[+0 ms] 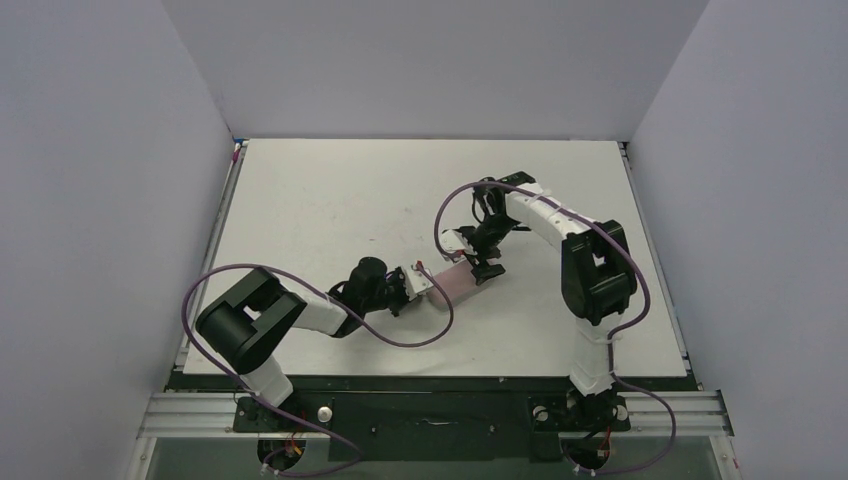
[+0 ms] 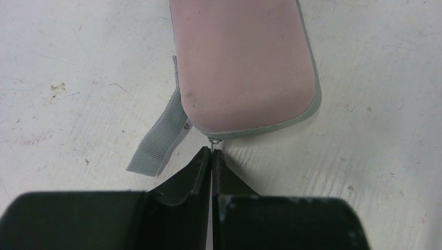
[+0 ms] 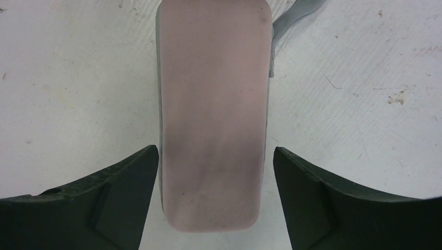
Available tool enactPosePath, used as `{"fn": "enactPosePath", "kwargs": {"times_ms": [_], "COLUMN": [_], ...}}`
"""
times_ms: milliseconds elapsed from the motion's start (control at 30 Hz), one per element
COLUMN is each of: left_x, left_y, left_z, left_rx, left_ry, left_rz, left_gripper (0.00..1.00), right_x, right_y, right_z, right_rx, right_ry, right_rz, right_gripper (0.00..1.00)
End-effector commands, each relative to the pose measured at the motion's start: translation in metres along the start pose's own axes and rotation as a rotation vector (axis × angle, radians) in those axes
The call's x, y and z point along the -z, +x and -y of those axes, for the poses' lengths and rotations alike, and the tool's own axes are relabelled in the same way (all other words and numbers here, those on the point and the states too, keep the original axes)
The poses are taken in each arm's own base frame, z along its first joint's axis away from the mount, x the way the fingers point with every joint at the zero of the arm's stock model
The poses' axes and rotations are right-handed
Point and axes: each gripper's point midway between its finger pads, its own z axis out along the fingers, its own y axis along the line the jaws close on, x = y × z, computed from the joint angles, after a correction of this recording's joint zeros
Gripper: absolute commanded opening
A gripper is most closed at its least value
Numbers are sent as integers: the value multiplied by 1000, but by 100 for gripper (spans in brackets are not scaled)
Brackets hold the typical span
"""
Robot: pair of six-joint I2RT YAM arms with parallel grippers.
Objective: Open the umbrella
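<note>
Roughly mid-table [image 1: 320, 200], a little toward the near edge, lies a closed pink case [image 1: 455, 280]. Its long axis runs between the left and right edges, the right end tipped slightly toward the far edge. The umbrella itself is hidden. The right gripper [image 3: 215, 151] stands spread wide astride the case's right end. At the left end, beside a grey strap [image 2: 159, 143], the left gripper [image 2: 211, 156] is pinched together on the small zipper pull [image 2: 212, 141].
</note>
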Motion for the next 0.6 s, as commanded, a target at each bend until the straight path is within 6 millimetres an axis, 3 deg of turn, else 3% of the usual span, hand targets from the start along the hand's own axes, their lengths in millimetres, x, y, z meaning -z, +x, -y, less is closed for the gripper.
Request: {"fn": "enactPosePath", "kwargs": {"times_ms": [0,100,200,567], "left_x": [-6,-5,-3,-2], "left_y": [-24,-24,-25,-22], "left_z": [-11,-5,-2,1], "left_rx": [-38,-50,-53,-63], "left_ry": [-10,2,6,7], "left_rz": [75,76,79,84], "left_gripper": [0,0,0,0], "right_x": [3,1,1,1], "right_y": [-9,-9,-7,1], "right_z": [-5,-1,7,-9], "right_rx": [48,14,-25,-215], "right_ry": [-28,-34,-32,-55], "right_rz": [-9,-44,-78,-149], "right_gripper": [74,63,59,69]}}
